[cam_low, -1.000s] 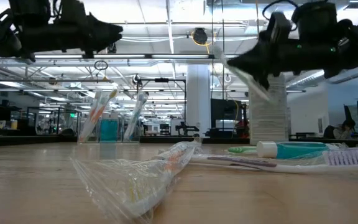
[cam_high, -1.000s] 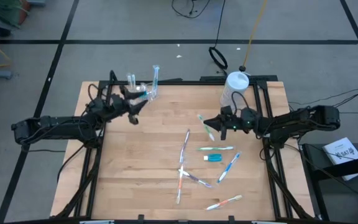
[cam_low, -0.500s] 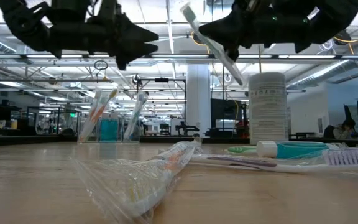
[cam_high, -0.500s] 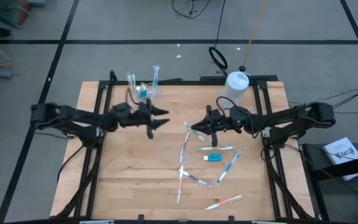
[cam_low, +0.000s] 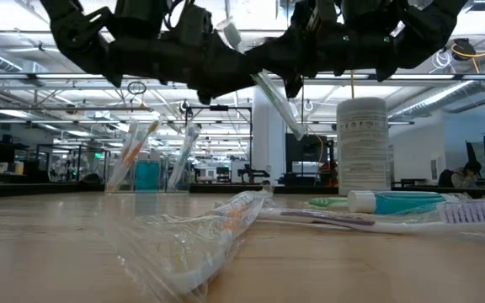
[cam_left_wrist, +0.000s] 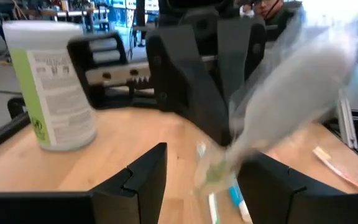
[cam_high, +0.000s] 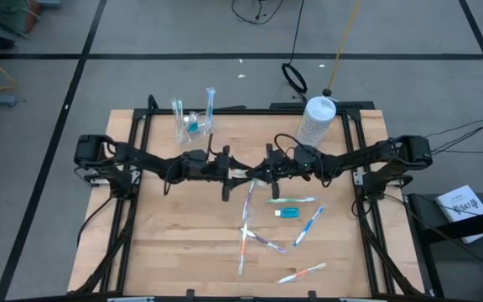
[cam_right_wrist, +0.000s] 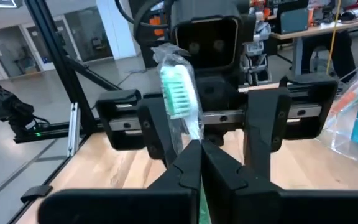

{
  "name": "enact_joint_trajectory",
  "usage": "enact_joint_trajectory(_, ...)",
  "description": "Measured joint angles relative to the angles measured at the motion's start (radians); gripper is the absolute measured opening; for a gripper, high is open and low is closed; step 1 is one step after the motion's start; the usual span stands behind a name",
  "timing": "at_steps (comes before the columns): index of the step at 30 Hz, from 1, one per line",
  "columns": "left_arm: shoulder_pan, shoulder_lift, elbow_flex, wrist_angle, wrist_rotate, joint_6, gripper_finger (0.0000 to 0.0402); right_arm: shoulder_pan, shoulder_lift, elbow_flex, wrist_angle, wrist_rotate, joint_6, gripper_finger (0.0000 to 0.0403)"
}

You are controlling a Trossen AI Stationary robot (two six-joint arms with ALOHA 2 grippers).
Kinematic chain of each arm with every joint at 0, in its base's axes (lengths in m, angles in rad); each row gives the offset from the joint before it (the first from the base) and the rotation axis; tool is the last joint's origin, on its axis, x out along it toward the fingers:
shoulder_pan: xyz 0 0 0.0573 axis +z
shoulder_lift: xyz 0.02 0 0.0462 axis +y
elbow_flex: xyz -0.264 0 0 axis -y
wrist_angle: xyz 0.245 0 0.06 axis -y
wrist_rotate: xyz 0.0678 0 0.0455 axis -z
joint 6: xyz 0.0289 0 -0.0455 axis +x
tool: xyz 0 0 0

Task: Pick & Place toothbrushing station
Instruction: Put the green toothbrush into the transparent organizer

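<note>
Green-bristled and wrapped in clear film, the toothbrush (cam_right_wrist: 180, 102) stood pinched in the right gripper (cam_high: 262, 171), whose fingers were clamped tight on its handle above the middle of the table (cam_high: 183, 243). The left gripper (cam_high: 230, 172) faced it head-on, fingers partly open — the brush rose between those two open fingers (cam_right_wrist: 258, 134), its long axis slanted across the gap rather than along it. A handover looked likely; the clear plastic cup (cam_high: 193, 123) was nearer the left arm.

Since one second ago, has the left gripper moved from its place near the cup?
Yes. The left gripper has moved from beside the clear cup toward the table's middle, where it faces the right gripper, which holds a wrapped toothbrush.
</note>
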Motion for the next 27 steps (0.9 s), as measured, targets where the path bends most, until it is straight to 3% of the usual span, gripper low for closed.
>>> enact_joint_trajectory(7, 0.000, 0.004, 0.007, -0.003, 0.001, 0.075, 0.0170, -0.002, -0.001, 0.000, -0.011, 0.000, -0.003, 0.0000)
enact_joint_trajectory(18, 0.020, 0.003, 0.007, -0.052, 0.071, 0.094, 0.0016, -0.003, -0.001, 0.000, -0.056, 0.102, 0.025, 0.0027)
enact_joint_trajectory(27, 0.068, 0.003, 0.007, -0.176, 0.070, 0.053, 0.0021, -0.005, 0.000, 0.000, -0.211, 0.146, -0.122, 0.0099)
